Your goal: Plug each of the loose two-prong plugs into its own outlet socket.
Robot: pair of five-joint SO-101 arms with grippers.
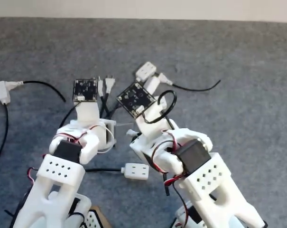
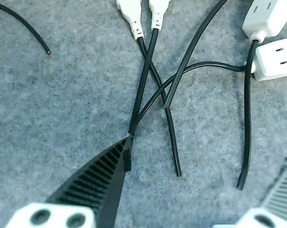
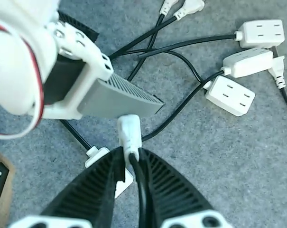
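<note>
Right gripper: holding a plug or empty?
Holding. The right gripper is shut on a white plug; both fingers press its sides, cord running back between them.

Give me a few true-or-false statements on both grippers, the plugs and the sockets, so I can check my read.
1. The right gripper is shut on a white plug. True.
2. The left gripper is clamped on a black cable. False: its jaws stand wide apart, with nothing gripped.
3. Two loose white plugs lie side by side on the grey mat. True.
4. The held plug is already seated in a socket. False: the sockets lie apart from it.
</note>
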